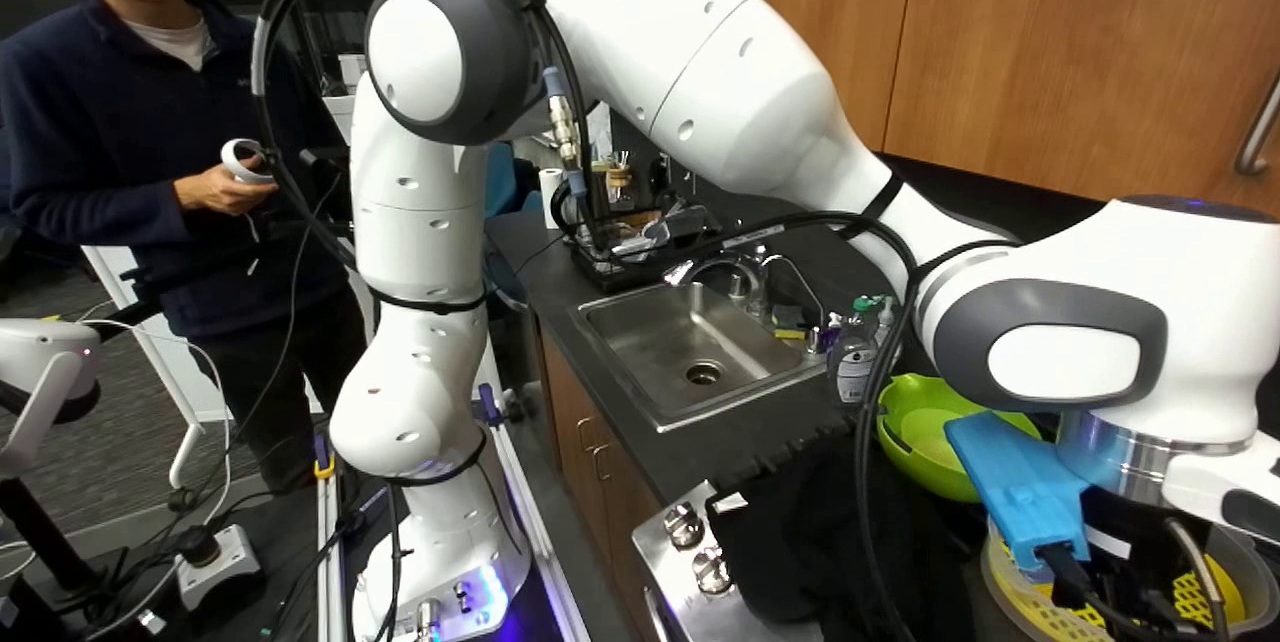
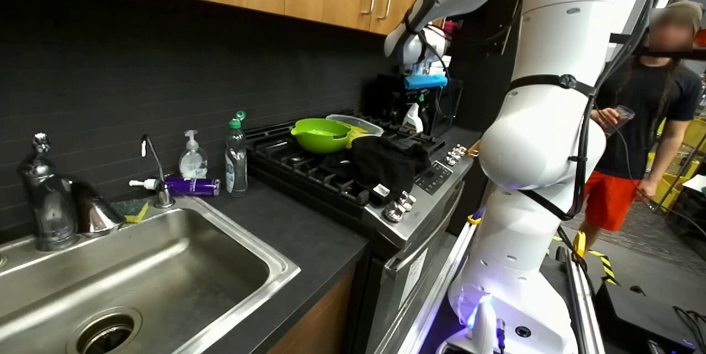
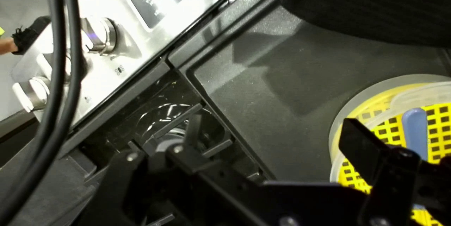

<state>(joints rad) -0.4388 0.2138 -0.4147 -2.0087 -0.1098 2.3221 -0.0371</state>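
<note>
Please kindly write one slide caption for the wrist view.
Open Robotiq gripper above a gas stove, one finger overlapping a yellow perforated basket.

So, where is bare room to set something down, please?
One patch is the counter between sink and stove, in front of the bottles. Another, in the wrist view, is the dark plate between burner and basket, though the open fingers hang near. Crowded: around bowl and cloth, and behind the sink, by tap and sponge.

Container [image 2: 368,125] beside bowl [image 2: 321,143] on stove [image 2: 434,177], cloth [image 2: 380,161] in front (nearer knobs [image 2: 398,208]), sink [image 2: 182,282] left of stove
</note>
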